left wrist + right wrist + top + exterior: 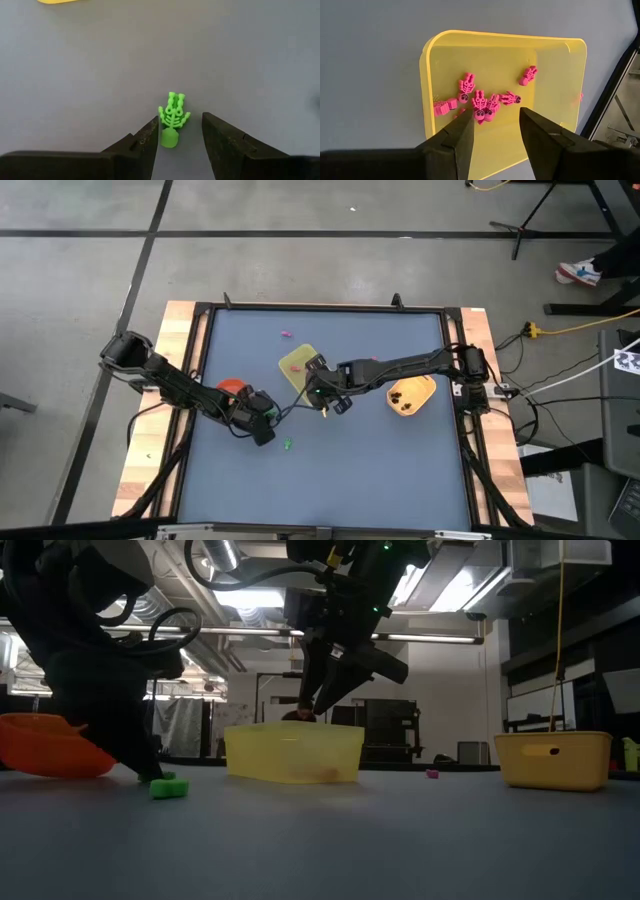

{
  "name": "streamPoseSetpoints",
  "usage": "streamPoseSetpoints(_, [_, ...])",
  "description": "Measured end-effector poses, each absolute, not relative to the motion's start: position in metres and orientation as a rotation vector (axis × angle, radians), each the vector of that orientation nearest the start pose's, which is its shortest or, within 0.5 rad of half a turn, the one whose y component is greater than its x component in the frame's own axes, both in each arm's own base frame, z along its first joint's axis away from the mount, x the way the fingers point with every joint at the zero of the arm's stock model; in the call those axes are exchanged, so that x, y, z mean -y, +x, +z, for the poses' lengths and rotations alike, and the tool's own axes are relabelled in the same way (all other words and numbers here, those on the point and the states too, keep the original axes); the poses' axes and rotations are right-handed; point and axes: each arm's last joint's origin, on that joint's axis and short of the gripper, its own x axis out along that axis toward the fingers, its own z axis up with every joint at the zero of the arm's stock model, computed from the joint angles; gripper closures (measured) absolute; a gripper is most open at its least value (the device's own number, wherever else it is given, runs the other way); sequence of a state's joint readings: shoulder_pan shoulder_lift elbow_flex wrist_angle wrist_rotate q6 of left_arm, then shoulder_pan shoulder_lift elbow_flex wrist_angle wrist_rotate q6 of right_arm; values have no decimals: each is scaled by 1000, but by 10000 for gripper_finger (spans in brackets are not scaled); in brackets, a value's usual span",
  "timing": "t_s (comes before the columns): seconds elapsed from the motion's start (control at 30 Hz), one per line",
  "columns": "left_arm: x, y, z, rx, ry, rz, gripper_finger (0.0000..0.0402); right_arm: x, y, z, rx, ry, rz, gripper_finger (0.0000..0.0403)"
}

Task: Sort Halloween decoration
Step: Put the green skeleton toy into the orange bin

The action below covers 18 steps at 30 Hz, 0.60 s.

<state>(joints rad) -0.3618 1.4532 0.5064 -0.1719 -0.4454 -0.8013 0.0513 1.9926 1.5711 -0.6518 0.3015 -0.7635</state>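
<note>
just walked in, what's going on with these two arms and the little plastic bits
The left gripper is down at the table with its fingers open around a green skeleton trinket, not closed on it. The right gripper hovers open and empty over the yellow tray, which holds several pink trinkets. Two pink trinkets lie loose on the table.

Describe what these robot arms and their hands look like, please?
Two slim dark, near-black jointed arms trailing black cables. Each ends in a hand, the left hand and the right hand, with two flat, wedge-shaped black fingers. The right arm shows small green lights in the low view.
</note>
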Motion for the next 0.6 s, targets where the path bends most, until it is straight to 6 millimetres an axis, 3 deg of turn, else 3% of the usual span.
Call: streamPoseSetpoints(0.6, [59, 215, 117, -938, -340, 467, 340, -13, 422, 215, -1105, -874, 192, 246])
